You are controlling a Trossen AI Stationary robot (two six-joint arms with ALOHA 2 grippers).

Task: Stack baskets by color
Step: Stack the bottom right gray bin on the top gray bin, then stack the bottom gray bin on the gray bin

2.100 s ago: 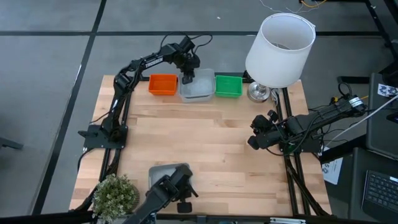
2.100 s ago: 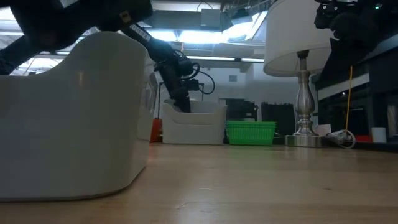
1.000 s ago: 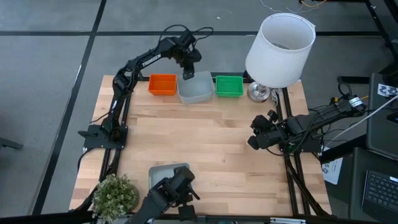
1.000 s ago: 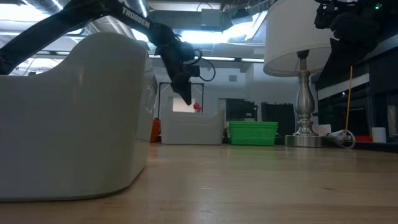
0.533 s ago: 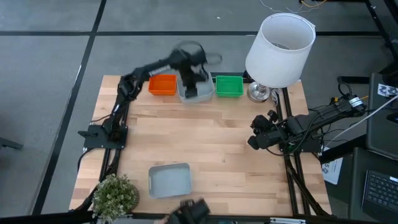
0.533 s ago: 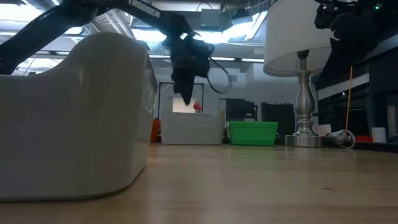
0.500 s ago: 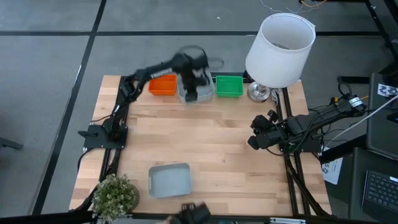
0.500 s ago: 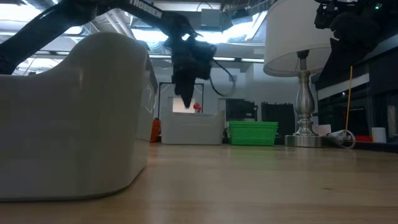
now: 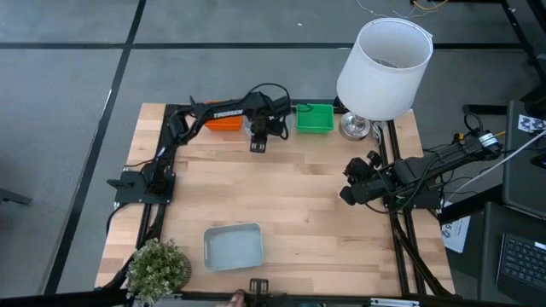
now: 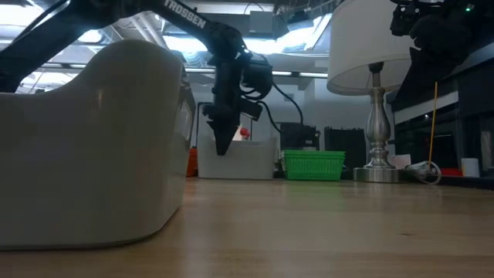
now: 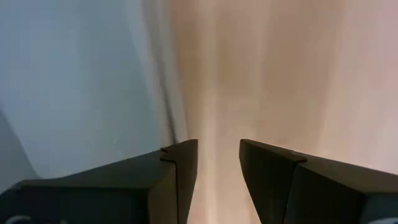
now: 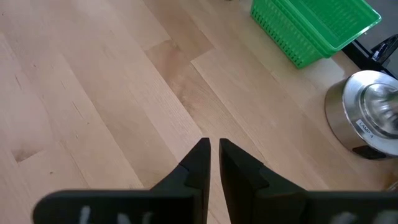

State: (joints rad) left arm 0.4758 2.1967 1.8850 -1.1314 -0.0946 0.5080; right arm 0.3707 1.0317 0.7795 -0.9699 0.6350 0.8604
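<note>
a robotics lab: two dark arms bolted to a wooden table [image 9: 281, 205] on a grey floor [image 9: 68, 77], loose cables [image 9: 478, 149], a keyboard [image 9: 520, 260] alongside, ceiling strip lights [image 10: 262, 42] beyond.

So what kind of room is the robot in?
Probably a robot lab or workshop: a wooden table on a metal frame, cables beside it, a keyboard, and bright ceiling lights beyond.

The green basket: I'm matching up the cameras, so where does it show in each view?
High view: green basket at the table's far edge, beside the lamp base.
Low view: green basket at the back, left of the lamp base.
Left wrist view: not in it.
Right wrist view: upper right, next to the lamp base.
Shared landmark: the lamp base.
</note>
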